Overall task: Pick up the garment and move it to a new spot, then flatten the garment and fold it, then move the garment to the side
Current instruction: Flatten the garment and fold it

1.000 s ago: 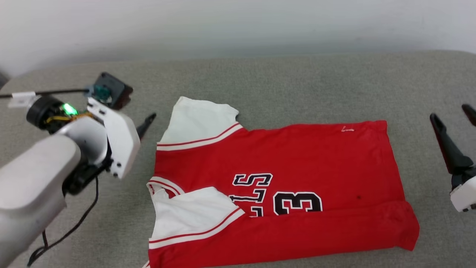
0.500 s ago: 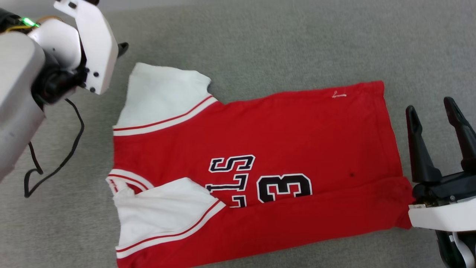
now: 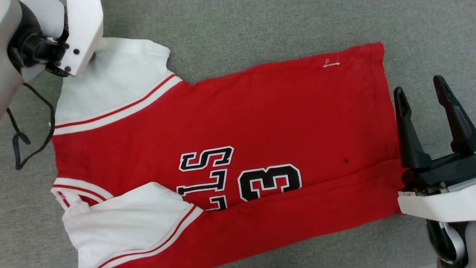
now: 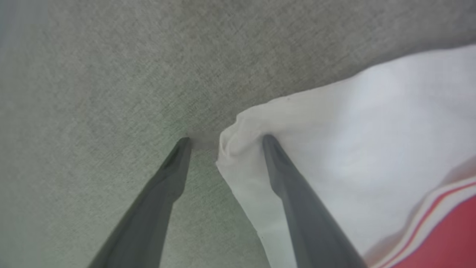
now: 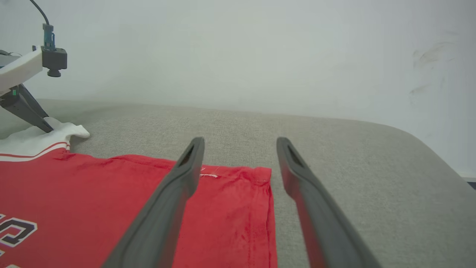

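A grey woven-fabric surface (image 5: pixel 334 149) with a rounded far edge — behind it a plain, faintly scuffed white wall (image 5: pixel 260 56).

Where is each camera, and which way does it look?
Head view: on the head, looking down at the shirt on the grey surface; right claw and left wrist show.
Left wrist view: on that wrist, looking along the left claw at the white sleeve.
Right wrist view: on that wrist, looking past its claw, across the shirt, toward the wall.
Shared: both wrist views show that sleeve.
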Robot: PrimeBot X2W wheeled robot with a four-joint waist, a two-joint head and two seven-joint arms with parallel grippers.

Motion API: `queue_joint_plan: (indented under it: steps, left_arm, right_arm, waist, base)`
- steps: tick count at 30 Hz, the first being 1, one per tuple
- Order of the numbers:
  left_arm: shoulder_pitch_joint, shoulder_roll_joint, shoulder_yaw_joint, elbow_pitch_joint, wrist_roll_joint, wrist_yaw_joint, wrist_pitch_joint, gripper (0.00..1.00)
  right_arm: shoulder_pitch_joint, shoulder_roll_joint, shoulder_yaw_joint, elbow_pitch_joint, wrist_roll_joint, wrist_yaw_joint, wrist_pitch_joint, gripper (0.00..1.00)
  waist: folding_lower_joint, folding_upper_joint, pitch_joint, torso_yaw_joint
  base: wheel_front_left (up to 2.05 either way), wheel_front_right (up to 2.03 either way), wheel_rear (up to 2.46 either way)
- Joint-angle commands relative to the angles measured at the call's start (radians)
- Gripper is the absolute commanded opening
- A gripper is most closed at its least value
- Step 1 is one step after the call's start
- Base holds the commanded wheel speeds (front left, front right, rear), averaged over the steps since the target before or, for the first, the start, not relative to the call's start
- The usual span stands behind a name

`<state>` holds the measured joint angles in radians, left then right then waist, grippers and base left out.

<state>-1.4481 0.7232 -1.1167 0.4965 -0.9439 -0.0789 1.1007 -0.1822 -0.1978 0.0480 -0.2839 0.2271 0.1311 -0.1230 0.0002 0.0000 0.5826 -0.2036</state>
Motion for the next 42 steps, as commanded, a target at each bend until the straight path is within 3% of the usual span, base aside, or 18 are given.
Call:
queue_joint_plan:
  steps: [1,5,6,7,8,14,18,21,26,33,37,42]
  left_arm:
    - [-0.001,0.001,-0.012,0.007,0.001,0.002,0.014,1.0]
    - [0.039,0.002,-0.044,0.0,0.0,-0.006,0.047,1.0]
    - [0.042,0.005,-0.052,-0.004,0.0,-0.01,0.052,0.95]
    - [0.046,0.008,-0.053,-0.008,-0.001,-0.011,0.051,0.33]
    - [0.05,0.01,-0.054,-0.012,-0.003,-0.013,0.048,0.0]
    - [0.052,0.012,-0.034,-0.029,-0.014,-0.024,-0.008,0.0]
    - [0.057,-0.008,-0.022,-0.052,-0.018,-0.031,-0.08,0.0]
    - [0.065,-0.011,-0.038,-0.073,-0.007,-0.039,-0.106,0.0]
    - [0.087,-0.019,-0.054,-0.122,-0.027,-0.045,-0.139,0.0]
    - [0.103,-0.038,-0.059,-0.177,-0.044,-0.049,-0.186,0.0]
    - [0.085,-0.051,-0.061,-0.194,-0.038,-0.048,-0.205,0.0]
    - [0.066,-0.059,-0.061,-0.208,-0.038,-0.049,-0.229,0.0]
  right_arm:
    - [-0.011,-0.004,0.003,0.005,0.005,-0.001,-0.007,1.0]
    - [-0.025,-0.01,0.011,0.024,0.007,-0.001,-0.012,1.0]
    - [-0.026,-0.011,0.01,0.029,0.008,-0.001,-0.012,1.0]
    - [-0.027,-0.013,0.011,0.034,0.009,-0.001,-0.013,1.0]
    - [-0.03,-0.013,0.01,0.038,0.009,-0.001,-0.013,1.0]
    - [-0.055,-0.034,-0.009,0.054,0.01,-0.001,0.001,1.0]
    - [-0.106,-0.101,-0.028,0.059,0.002,-0.001,0.042,1.0]
    - [-0.16,-0.181,-0.024,0.063,0.016,-0.001,0.133,1.0]
    - [-0.281,-0.345,0.033,0.105,0.124,-0.001,0.416,1.0]
    - [-0.466,-0.6,0.251,0.19,0.369,-0.001,0.86,1.0]
    - [-0.576,-0.664,0.359,0.229,0.492,-0.001,1.067,1.0]
    - [-0.679,-0.664,0.442,0.299,0.534,-0.001,1.231,1.0]
  waist:
    - [-0.0002,0.0,0.017,-0.011]
    - [-0.0002,0.0,0.026,-0.01]
    - [-0.0002,0.0,0.026,-0.008]
    - [-0.0002,0.0,0.025,-0.007]
    - [-0.0002,0.0,0.021,-0.005]
    - [-0.0002,0.0,-0.035,0.016]
    - [-0.0002,0.0,-0.098,0.034]
    - [-0.0002,0.0,-0.143,0.055]
    - [-0.0002,0.0,-0.188,0.086]
    - [-0.0002,0.0,-0.187,0.135]
    - [-0.0002,0.0,-0.16,0.163]
    - [-0.0002,0.0,-0.118,0.195]
  base:
    - [0.0,0.0,0.0]
    - [0.0,0.0,0.0]
    - [0.0,0.0,0.0]
    - [0.0,0.0,0.0]
    - [0.0,0.0,0.0]
    - [0.0,0.0,0.0]
    - [0.0,0.0,0.0]
    - [0.0,0.0,0.0]
    - [0.0,0.0,0.0]
    - [0.0,0.0,0.0]
    - [0.0,0.0,0.0]
    - [0.0,0.0,0.0]
